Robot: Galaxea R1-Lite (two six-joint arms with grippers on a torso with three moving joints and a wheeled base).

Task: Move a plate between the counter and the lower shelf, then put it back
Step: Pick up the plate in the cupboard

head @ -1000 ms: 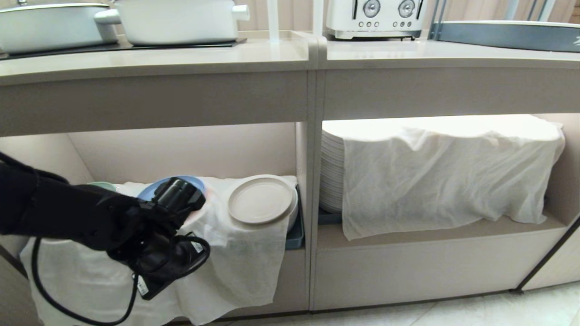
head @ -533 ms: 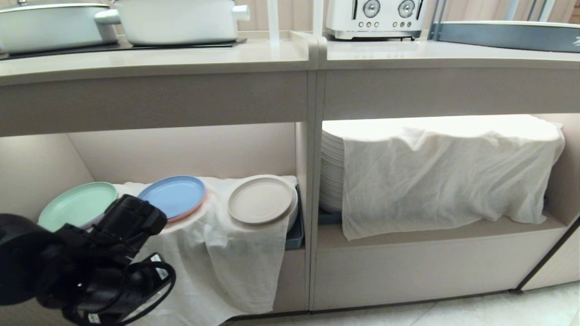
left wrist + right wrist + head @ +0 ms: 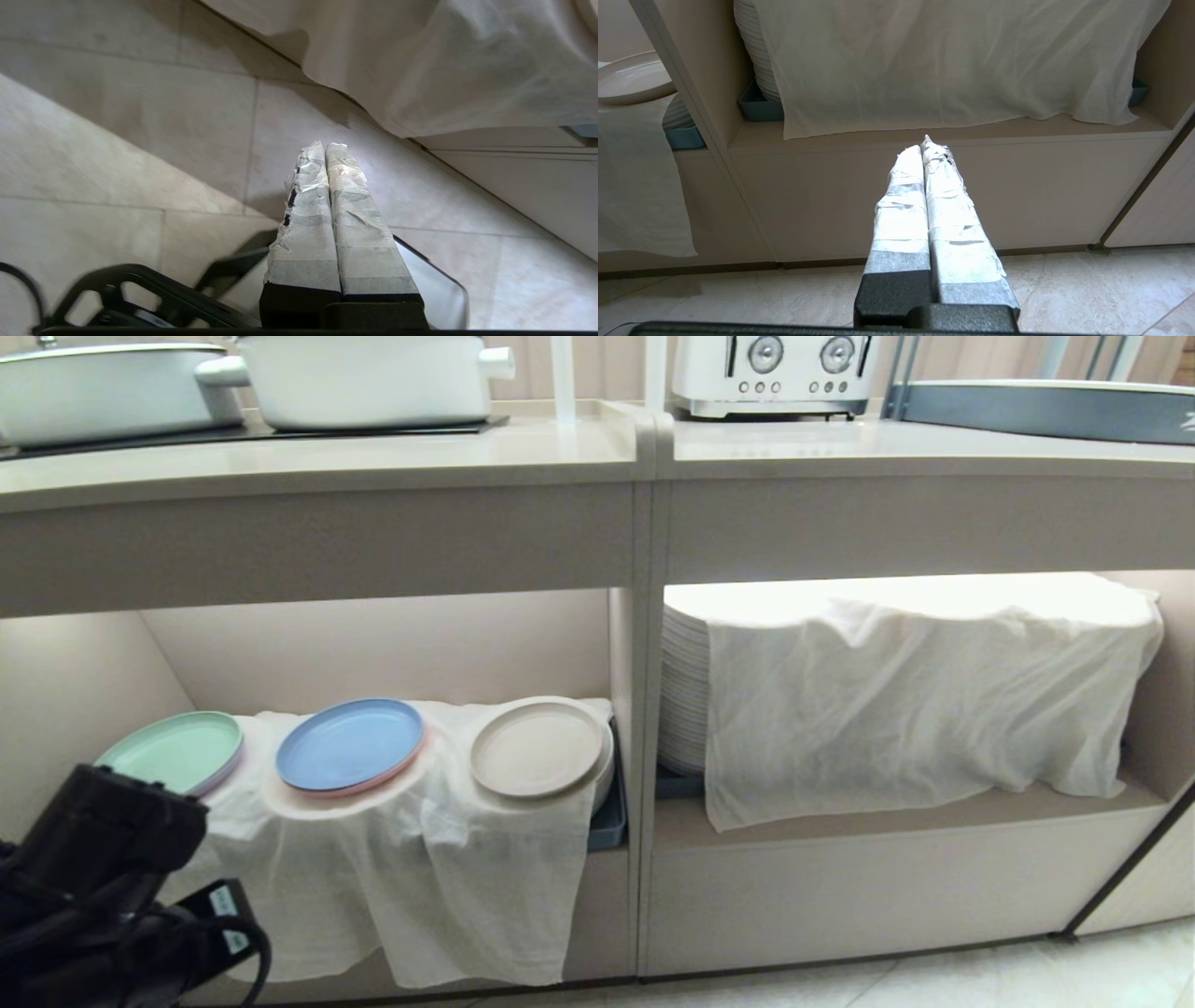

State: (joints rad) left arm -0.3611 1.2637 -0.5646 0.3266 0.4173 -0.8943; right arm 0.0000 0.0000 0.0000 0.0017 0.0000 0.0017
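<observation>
Tiled floor [image 3: 140, 140] runs under the unit, pale and bare where the left wrist view looks down on it. Left gripper [image 3: 325, 145] points at that floor, jaws pressed fully together, taped fingers [image 3: 303, 224] touching along their length, holding nothing, touching nothing. Hem of the white cloth [image 3: 444, 70] hangs just beyond the fingertips, apart from them. In the head view the left arm [image 3: 103, 887] sits low at the bottom left corner, in front of the draped cloth.

Right gripper [image 3: 924, 140] also has jaws closed and empty, aimed at the front panel below the right cubby, near the floor; it does not show in the head view.

Lower shelf [image 3: 887, 812]: left cubby has the cream plate [image 3: 537, 749] lying flat on the cloth-covered stack beside the divider [image 3: 644, 756], blue plate [image 3: 350, 745] just left of it, mint-green plate [image 3: 177, 751] furthest left. Right cubby has a tall plate stack under another cloth [image 3: 915, 700].

Surface [image 3: 373, 457] above carries white pots [image 3: 364, 378] and a toaster [image 3: 775, 373].

Versus a second ago: the left arm has pulled back from in front of the blue plate toward the bottom left corner of the head view, uncovering the blue and green plates. Cream plate unchanged in place.
</observation>
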